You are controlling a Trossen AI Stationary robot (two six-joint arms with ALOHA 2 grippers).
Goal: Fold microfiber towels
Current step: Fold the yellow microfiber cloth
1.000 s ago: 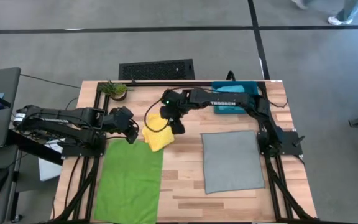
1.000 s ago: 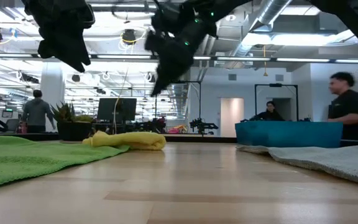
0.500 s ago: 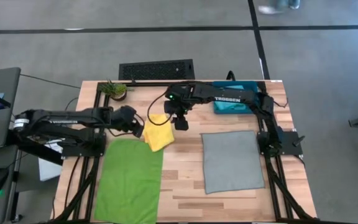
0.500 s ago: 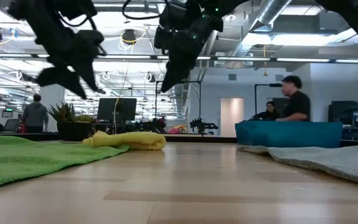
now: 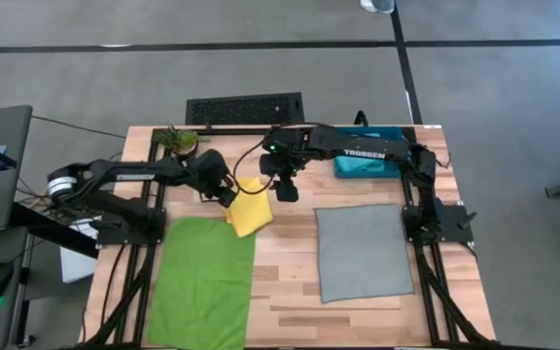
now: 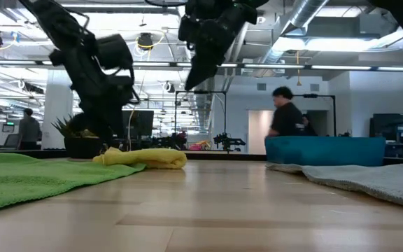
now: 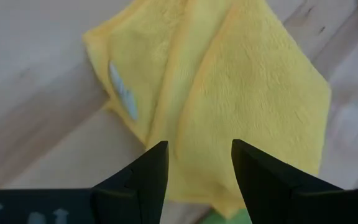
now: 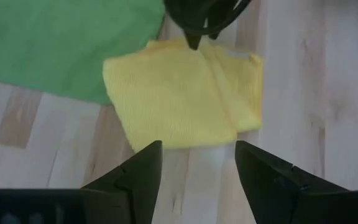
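Observation:
The yellow towel [image 5: 249, 212] lies folded on the table between the arms; it also shows in the low view [image 6: 149, 158]. My left gripper [image 7: 197, 149] is open and low over the towel's left end [image 6: 107, 145], fingers pointing down. My right gripper [image 8: 197, 149] is open and empty, high above the table [image 6: 200, 66], just right of the towel [image 5: 283, 187]. The lime green towel [image 5: 202, 282] lies spread flat at the near left. The grey towel [image 5: 363, 251] lies flat at the right. I cannot make out the turquoise towel. My left gripper's open fingers [image 7: 143, 174] stand over the folded yellow towel's upper layers [image 7: 197, 106], pointing down from above. Whether the tips touch the cloth, I cannot tell. The towel lies flat on the table.
A dark teal bin [image 5: 366, 154] stands at the far right. A small potted plant [image 5: 179, 141] stands at the far left corner. Bare wood shows between the green and grey towels [image 5: 285, 272]. A person walks in the room beyond the table [image 6: 285, 115].
My left gripper has gone toward the table's right edge and down, from high above the table to just over the yellow towel's left end. My right gripper has risen a little and drifted toward the far edge. The towels have stayed in place.

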